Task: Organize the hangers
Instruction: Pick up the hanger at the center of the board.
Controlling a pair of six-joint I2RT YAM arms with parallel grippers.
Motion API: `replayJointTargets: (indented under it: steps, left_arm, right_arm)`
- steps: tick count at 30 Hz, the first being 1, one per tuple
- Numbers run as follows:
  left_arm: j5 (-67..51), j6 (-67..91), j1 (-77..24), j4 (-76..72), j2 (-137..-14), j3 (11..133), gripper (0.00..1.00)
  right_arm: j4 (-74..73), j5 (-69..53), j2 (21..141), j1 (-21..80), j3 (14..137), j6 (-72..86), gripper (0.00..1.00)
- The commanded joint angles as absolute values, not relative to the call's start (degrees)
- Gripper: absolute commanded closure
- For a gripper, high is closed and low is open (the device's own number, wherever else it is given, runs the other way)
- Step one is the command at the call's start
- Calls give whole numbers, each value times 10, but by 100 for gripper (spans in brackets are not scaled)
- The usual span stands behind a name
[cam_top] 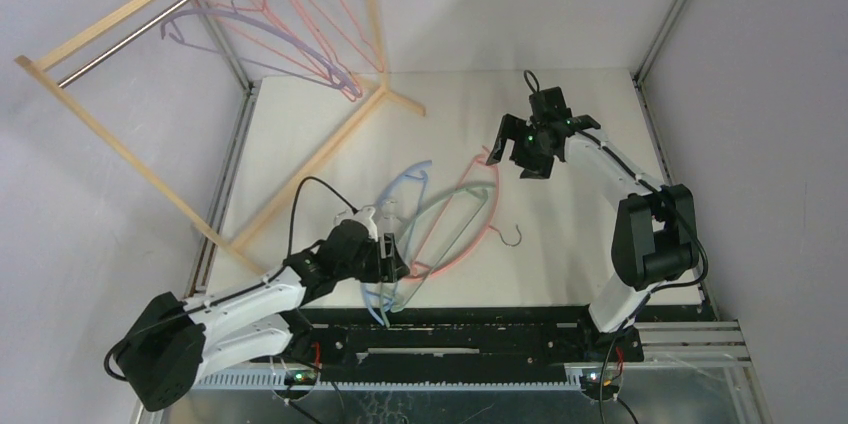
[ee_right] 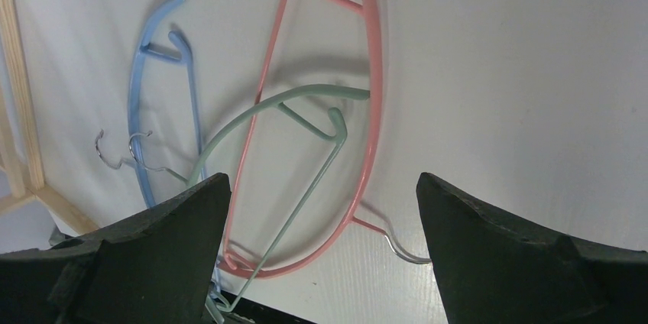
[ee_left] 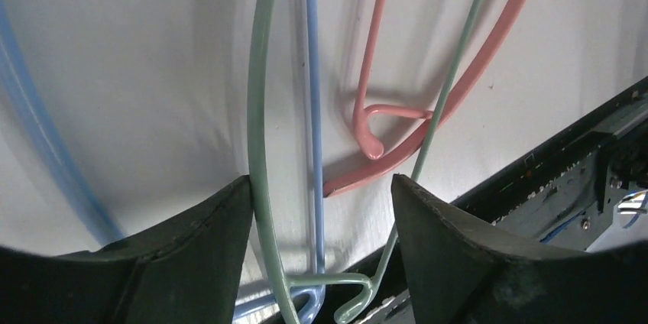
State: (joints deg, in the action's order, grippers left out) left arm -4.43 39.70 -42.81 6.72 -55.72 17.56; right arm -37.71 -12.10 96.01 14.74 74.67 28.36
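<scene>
While three loose hangers lie overlapped mid-bench (cam_top: 580,124), the step in hand looks like freeing one from the pile for the rack (cam_top: 120,146) at 10 o'clock.

Pile, outermost first: pink hanger (ee_right: 373,72), green hanger (ee_left: 258,110), blue hanger (ee_left: 312,72). Green crosses inside the pink loop; blue runs alongside green.

Left claw (ee_left: 321,183), at 7 o'clock of the pile: jaws partly apart, astride the near end of green, with blue's bar also between them. Green's two bars sit at or against the inner faces. Cannot tell whether it is pinched.

Right claw (ee_right: 322,179), at 1 o'clock of the pile: fully spread, holding nothing, hovering over the bench.

Judgement: grip green alone, shedding blue before closing. Lift slowly and draw toward 7 o'clock so green slides out of the pink loop, not dragging it.

Obstacles: hangers already on the rack (cam_top: 345,79) crowd its 3 o'clock end; pink's metal hook (cam_top: 515,236) could snag.
</scene>
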Motion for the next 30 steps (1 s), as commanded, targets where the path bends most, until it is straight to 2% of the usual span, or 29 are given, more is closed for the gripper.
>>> replayJointTargets:
  steps: [1,3,4,6,7,11,12,13,14,19,30]
  left_arm:
    - [-50,407,-430,45,-585,160,34]
    - [-53,402,-430,49,-581,163,50]
    - [-51,400,-430,54,-577,165,64]
    - [-49,396,-430,65,-570,167,81]
    - [-49,396,-430,67,-568,166,83]
    - [-53,396,-430,64,-570,156,76]
    - [-53,395,-430,62,-572,155,84]
    - [-48,396,-430,64,-574,155,97]
    - [-45,396,-430,64,-574,155,99]
    - [-42,388,-430,96,-542,185,100]
    - [7,322,-430,251,-488,362,100]
  right_arm:
    - [-378,-113,933,145,744,265,0]
    - [-380,-114,933,143,745,265,0]
    - [-380,-113,933,143,745,264,0]
    - [-380,-113,934,142,745,264,0]
    - [-378,-113,935,142,744,265,0]
    - [-374,-117,933,143,740,266,0]
    - [-374,-116,933,142,739,267,0]
    - [-374,-117,934,142,738,266,0]
    - [-373,-117,934,142,738,266,0]
    - [-371,-118,933,142,737,266,0]
    - [-358,-141,920,168,736,272,0]
